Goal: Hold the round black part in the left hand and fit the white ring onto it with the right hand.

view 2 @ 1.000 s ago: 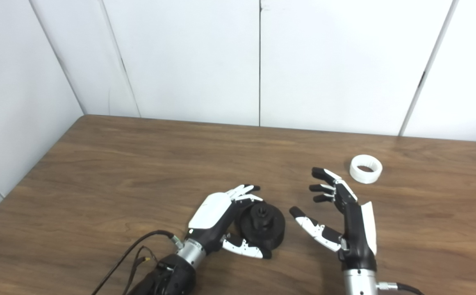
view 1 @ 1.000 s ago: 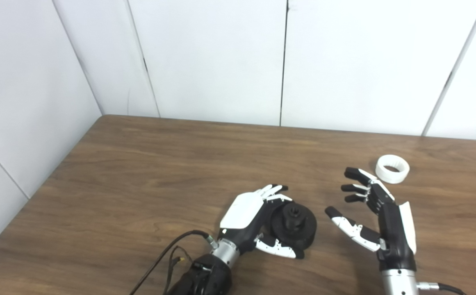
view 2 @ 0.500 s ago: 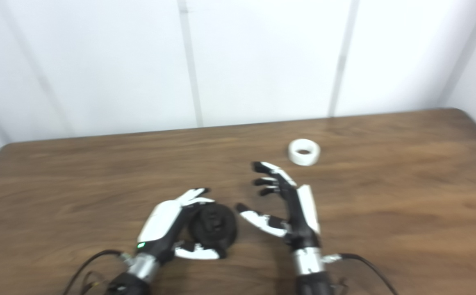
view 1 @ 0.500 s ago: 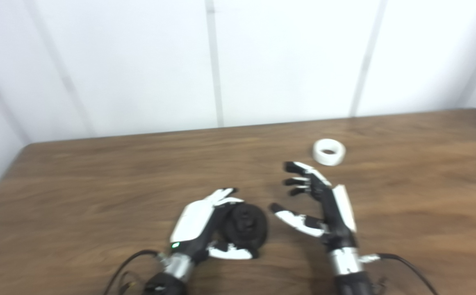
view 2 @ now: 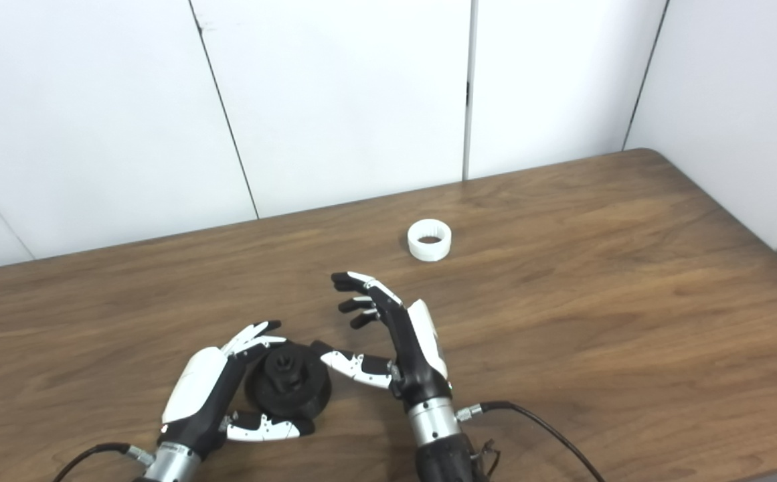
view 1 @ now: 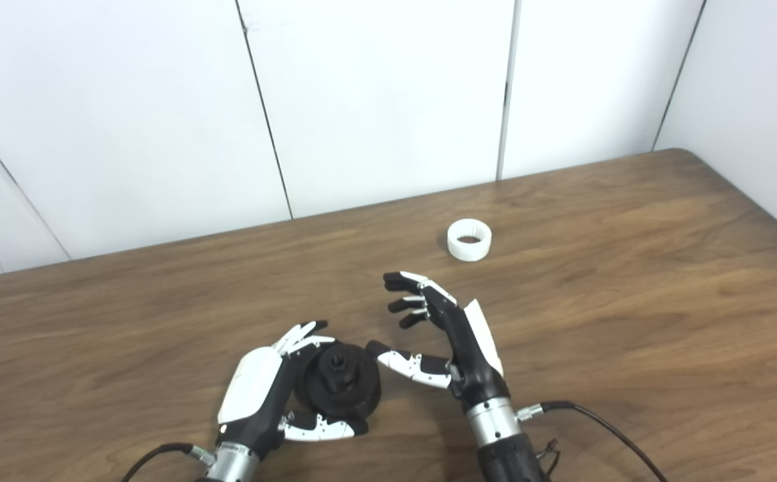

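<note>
Left hand (view 1: 257,395) cupped round black part (view 1: 341,388), part resting on table (view 1: 629,301), fingers behind, thumb in front. Part looks rigid, chunky; hold by rim, leave centre hub free. Right hand (view 1: 448,335) just right of part, partly open, empty. White ring (view 1: 469,239) beyond part, right, well apart, lying flat. Looks light, stiff, smooth; pinch outer wall.

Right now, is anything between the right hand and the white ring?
No. Both views show only bare table between the open right hand and the ring.
</note>
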Available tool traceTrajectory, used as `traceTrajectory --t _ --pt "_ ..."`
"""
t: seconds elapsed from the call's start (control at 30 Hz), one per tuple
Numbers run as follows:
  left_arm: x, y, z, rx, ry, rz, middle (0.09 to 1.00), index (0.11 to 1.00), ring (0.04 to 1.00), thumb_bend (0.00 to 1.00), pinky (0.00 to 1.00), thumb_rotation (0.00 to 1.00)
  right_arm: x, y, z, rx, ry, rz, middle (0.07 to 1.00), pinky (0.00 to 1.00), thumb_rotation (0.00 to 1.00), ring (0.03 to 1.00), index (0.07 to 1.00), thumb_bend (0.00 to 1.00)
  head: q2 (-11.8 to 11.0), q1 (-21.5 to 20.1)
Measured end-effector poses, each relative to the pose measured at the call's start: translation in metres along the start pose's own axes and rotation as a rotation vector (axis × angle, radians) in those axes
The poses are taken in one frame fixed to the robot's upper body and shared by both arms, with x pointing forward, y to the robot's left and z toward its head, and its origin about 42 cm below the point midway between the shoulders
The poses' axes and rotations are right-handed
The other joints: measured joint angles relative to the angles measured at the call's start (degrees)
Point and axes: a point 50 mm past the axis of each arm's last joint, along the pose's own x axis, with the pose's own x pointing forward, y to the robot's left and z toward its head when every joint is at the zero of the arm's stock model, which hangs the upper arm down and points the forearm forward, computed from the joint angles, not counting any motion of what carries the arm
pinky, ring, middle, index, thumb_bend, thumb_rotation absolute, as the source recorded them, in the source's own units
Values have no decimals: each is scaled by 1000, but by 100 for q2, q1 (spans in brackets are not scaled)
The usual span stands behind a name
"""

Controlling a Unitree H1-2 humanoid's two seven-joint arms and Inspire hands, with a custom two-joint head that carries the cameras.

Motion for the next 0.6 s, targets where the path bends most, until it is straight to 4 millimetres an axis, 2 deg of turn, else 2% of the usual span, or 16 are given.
traceTrajectory --t 0.3,0.4,0.6 --pt "0 0 0 -3 2 -1 913 633 933 890 871 258 1 -2 -1 4 4 -2 760 552 160 661 764 650 -17 -26" --pt "0 0 0 -3 1 -1 912 633 932 889 867 260 3 -6 -2 -13 2 -1 761 570 190 666 763 644 -35 -53" --pt "0 1 0 0 1 4 909 631 929 892 860 263 17 -40 -13 -218 2 -3 768 632 249 716 759 649 -61 -88"
